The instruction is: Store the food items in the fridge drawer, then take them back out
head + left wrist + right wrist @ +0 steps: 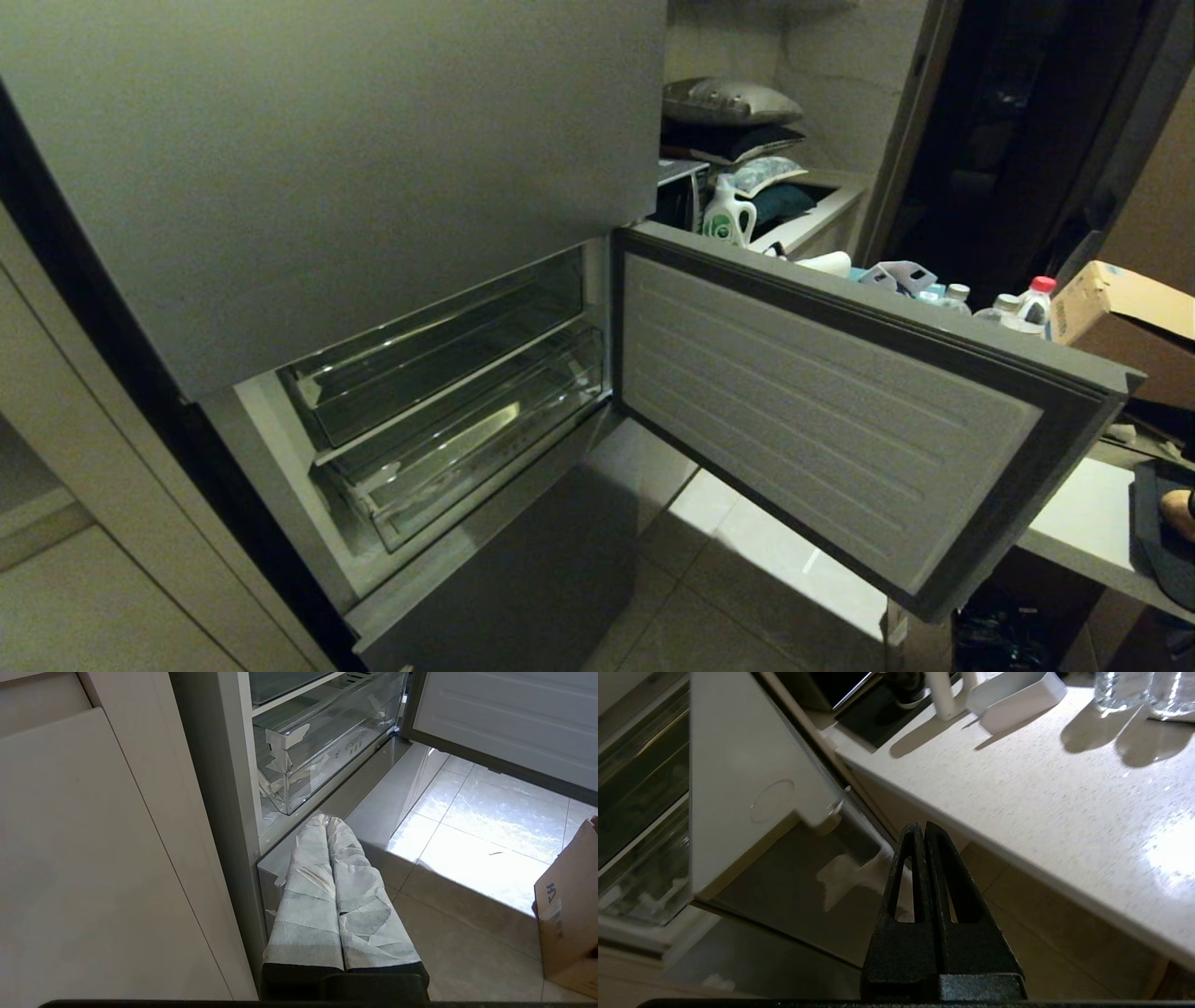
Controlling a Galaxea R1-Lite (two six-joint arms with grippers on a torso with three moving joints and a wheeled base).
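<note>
The grey fridge's middle door [822, 401] stands swung open to the right. Inside are two clear drawers. The lower one, the fridge drawer [467, 448], is pushed in, and whitish tape scraps show on its front [322, 751]. I see nothing inside it. One tan-brown food item [1178, 513] peeks in at the far right on a dark mat. My left gripper [327, 820], its fingers wrapped in white tape, is shut and empty, low by the fridge's bottom front. My right gripper [920, 826] is shut and empty, below the white counter's edge [1041, 788]. Neither arm appears in the head view.
A detergent jug [728, 217] stands behind the open door. Water bottles [1032, 303] and a cardboard box [1130, 308] sit to the right, above a white counter [1083, 523]. Another cardboard box [570, 914] stands on the tiled floor. A pale cabinet [93, 858] flanks the fridge.
</note>
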